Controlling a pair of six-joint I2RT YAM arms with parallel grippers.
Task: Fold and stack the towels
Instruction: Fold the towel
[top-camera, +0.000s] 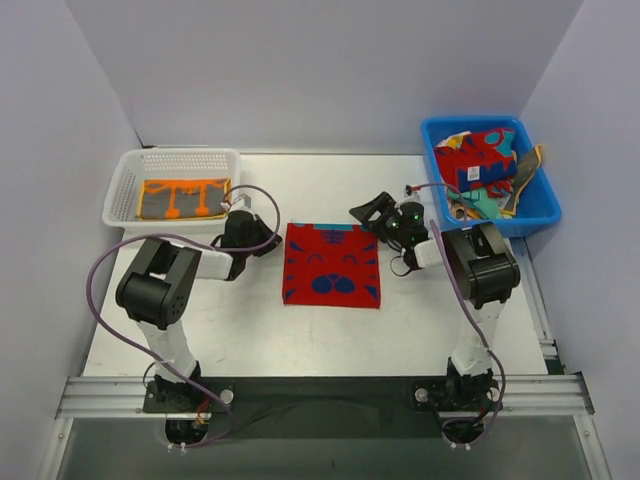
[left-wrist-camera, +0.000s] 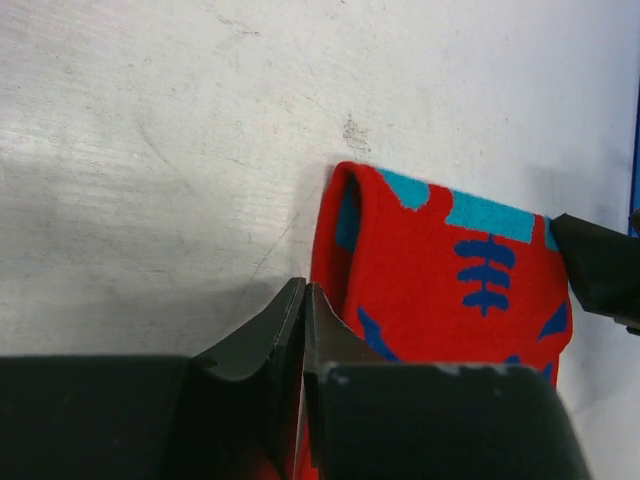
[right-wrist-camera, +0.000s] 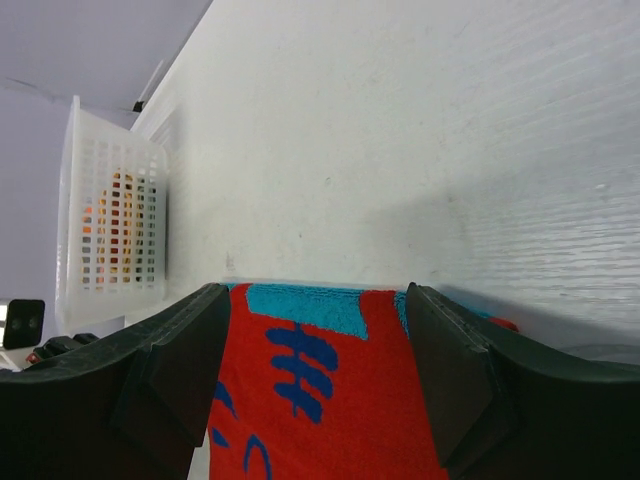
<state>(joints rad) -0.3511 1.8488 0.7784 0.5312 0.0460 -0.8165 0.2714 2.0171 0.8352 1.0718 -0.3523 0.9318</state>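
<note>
the left gripper (left-wrist-camera: 303, 340) fills the bottom of its wrist view, its jaws clenched on the left edge of the red towel (left-wrist-camera: 450, 300), with red cloth showing between them. the towel's left edge curls up off the table (left-wrist-camera: 150, 150), which is white, scuffed and faintly scratched. the right gripper (right-wrist-camera: 315, 370) is released, its two dark fingers spread wide over the towel's far edge with the teal band between them. pale lilac walls (top-camera: 320, 70) close the table in on three sides, and a metal rail (top-camera: 320, 395) runs along the near edge under the arm bases. only the top view gives the whole layout: the red towel lies flat in the middle of the table between the arms, a white mesh basket (top-camera: 120, 185) at far left holds an orange towel (top-camera: 183, 197), and a blue bin (top-camera: 540, 205) at far right holds loose towels (top-camera: 480, 160). the right wrist view catches the basket side-on; the left wrist view shows one right finger at its right edge.
</note>
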